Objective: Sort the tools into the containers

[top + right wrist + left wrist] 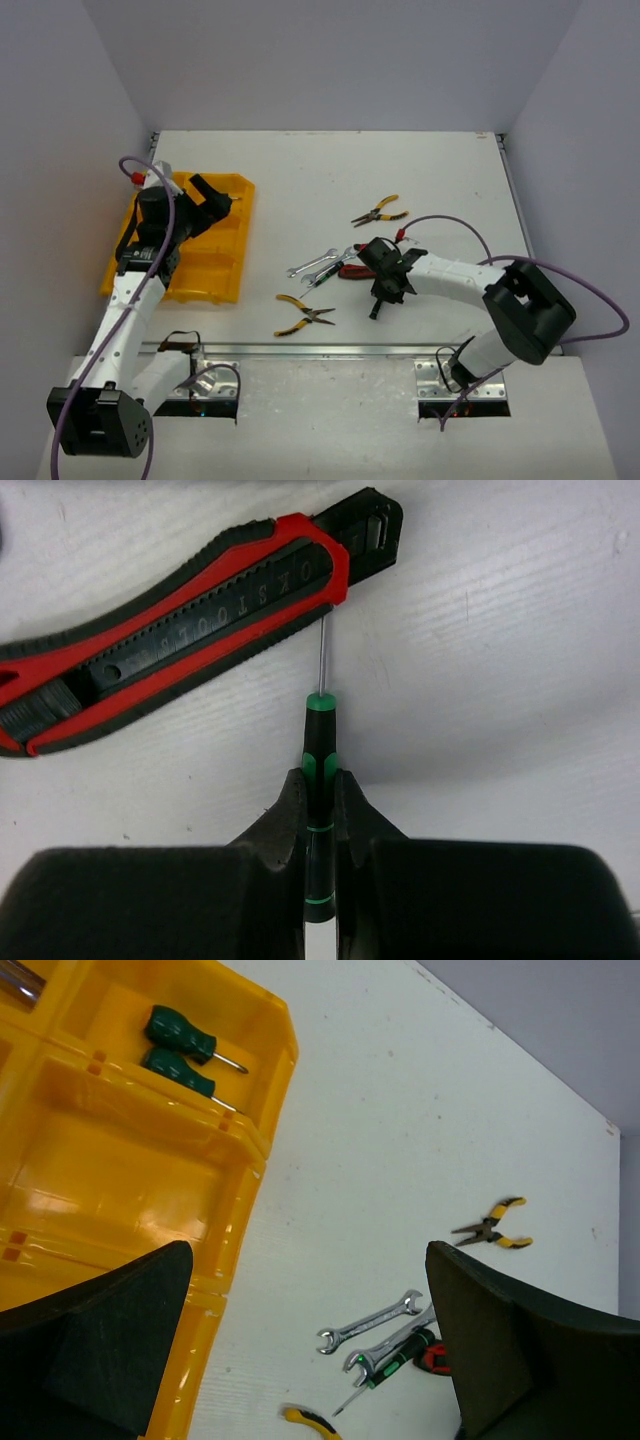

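Yellow plastic marks the organiser tray [215, 272] on the left side of the white table [330, 165] in the top view, and the left gripper [222, 200] hangs above its far end. Mid-table lie two silver wrenches [311, 264], with one pair of yellow-black pliers [380, 212] farther off to their right and a second pair [303, 314] nearer. Just right of the wrenches, the right gripper [378, 270] is down at the table beside a red-and-black utility knife [352, 271]. In the left wrist view, that gripper's two black fingers [110, 1350] stand wide apart with nothing between them, above the tray's right-hand edge. Two green-handled screwdrivers [180, 1032] lie side by side in a corner compartment. In the right wrist view, the pincer is clamped on the handle of a slim green-and-black screwdriver [320, 720]. Both pads [285, 815] press its sides, and its thin shaft points away from the gripper, with the tip meeting the edge of the knife, which lies slantwise across the white surface. Whether the screwdriver rests on the table or is raised off it cannot be told.
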Controlling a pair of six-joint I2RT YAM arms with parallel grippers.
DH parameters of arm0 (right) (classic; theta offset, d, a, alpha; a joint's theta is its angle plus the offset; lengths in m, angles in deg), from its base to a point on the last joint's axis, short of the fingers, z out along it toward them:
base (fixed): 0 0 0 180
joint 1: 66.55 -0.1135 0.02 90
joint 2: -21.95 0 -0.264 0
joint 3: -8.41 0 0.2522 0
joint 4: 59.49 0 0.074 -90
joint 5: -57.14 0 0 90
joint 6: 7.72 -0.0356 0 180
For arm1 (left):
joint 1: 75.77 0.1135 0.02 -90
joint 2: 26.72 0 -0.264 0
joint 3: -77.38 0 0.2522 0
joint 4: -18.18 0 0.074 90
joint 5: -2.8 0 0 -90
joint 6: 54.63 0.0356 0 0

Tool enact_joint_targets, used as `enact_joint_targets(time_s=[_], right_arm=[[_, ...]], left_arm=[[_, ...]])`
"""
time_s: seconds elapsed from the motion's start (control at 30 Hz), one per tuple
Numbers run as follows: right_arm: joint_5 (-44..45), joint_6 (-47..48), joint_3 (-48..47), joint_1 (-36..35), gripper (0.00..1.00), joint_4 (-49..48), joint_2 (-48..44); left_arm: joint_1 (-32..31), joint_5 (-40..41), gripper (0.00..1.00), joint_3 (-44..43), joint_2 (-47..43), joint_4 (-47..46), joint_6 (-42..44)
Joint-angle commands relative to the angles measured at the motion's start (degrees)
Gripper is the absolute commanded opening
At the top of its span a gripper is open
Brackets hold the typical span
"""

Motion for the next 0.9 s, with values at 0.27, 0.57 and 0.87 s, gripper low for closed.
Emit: enact_joint_targets(time_s=[0.27, 0.57, 0.87], right_arm=[[-5.97, 21.06, 6.77, -4.49, 0.00, -20.14, -31.78], [-19.78, 41.15, 6.50, -4.49, 0.00, -30.28, -31.84], [-31.52, 43.47, 7.52, -4.58, 0.00, -39.83, -32.94]], left_arm=[[-21.16, -31.15, 1.00, 10.76, 7.82, -40.26, -12.71], [-30.15, -30.86, 0.99, 7.01, 15.72, -49.24, -13.29], [-33.26, -31.28, 0.78, 6.43, 20.16, -51.75, -14.12]])
